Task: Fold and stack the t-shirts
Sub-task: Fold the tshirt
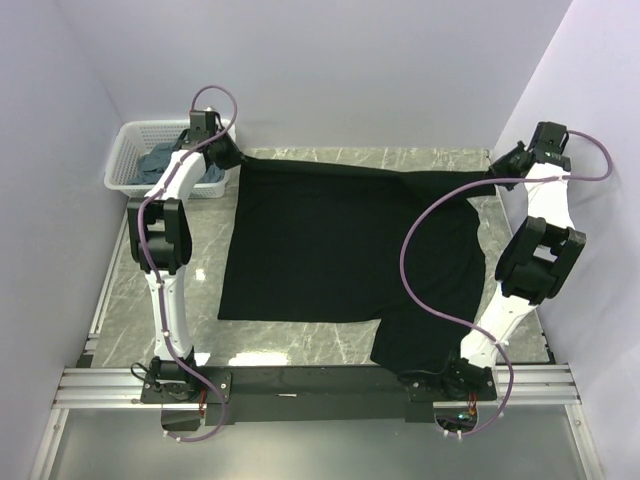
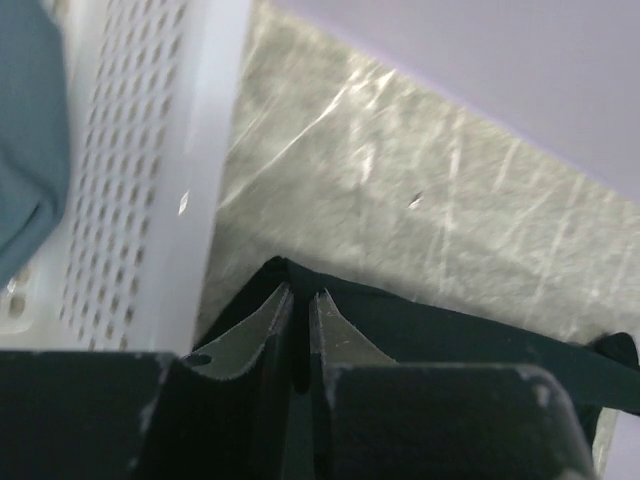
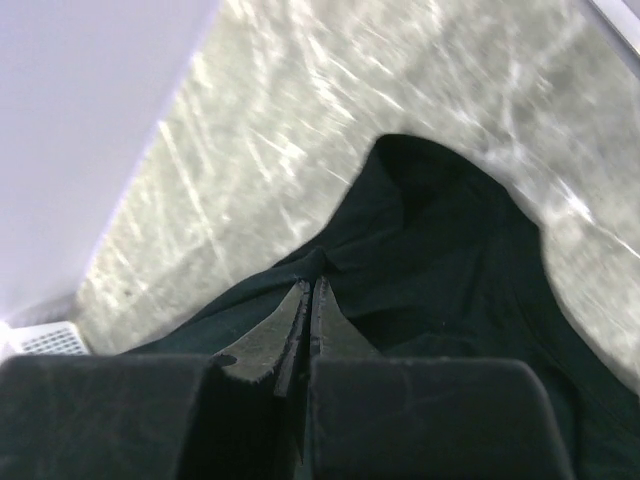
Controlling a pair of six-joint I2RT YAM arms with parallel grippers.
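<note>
A large black t-shirt [image 1: 330,250] lies spread over the marble table, its far edge stretched between my two grippers. My left gripper [image 1: 229,156] is shut on the shirt's far left corner, right beside the basket. In the left wrist view the black cloth [image 2: 450,335] is pinched between the fingertips of that gripper [image 2: 300,292]. My right gripper [image 1: 497,166] is shut on the far right corner. The right wrist view shows this gripper [image 3: 312,285] nipping a fold of the black shirt [image 3: 440,250]. Slate blue-grey t-shirts [image 1: 158,160] lie in the basket, with one visible in the left wrist view [image 2: 25,130].
A white lattice basket [image 1: 120,165] stands at the far left corner, its wall [image 2: 150,200] close to my left gripper, and its corner [image 3: 45,340] shows in the right wrist view. Pale walls close in the back and both sides. The shirt's near right part reaches the table's front rail [image 1: 300,380].
</note>
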